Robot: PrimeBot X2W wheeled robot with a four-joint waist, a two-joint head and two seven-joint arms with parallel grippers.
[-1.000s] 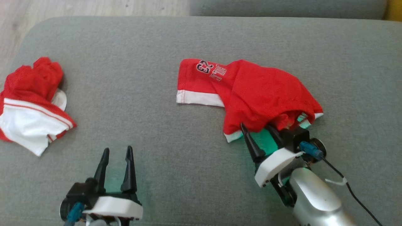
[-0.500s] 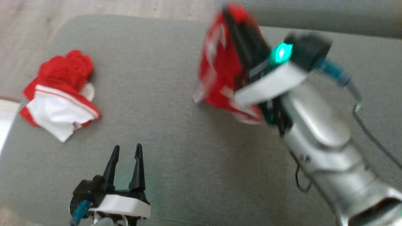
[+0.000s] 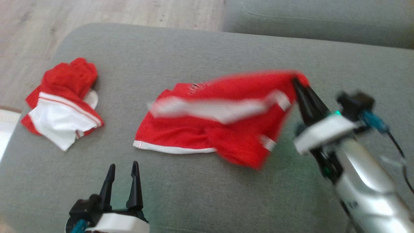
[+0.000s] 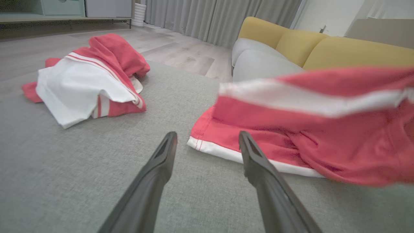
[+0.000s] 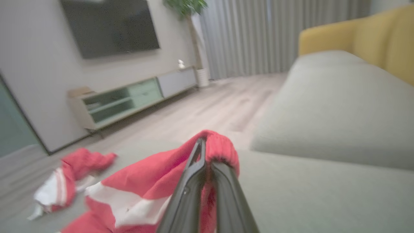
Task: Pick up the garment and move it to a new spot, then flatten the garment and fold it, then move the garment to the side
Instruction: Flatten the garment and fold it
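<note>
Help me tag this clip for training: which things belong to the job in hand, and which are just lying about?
Job: garment, pinched by the shut right gripper; open left gripper; grey cushion beneath the garment.
Lying about: other red-and-white garment, yellow sofa back, TV cabinet.

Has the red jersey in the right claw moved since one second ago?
Yes. The jersey, pinched by the shut right claw, now lies nearer the other red-and-white garment, toward the robot's left; the gap between them has shrunk.
</note>
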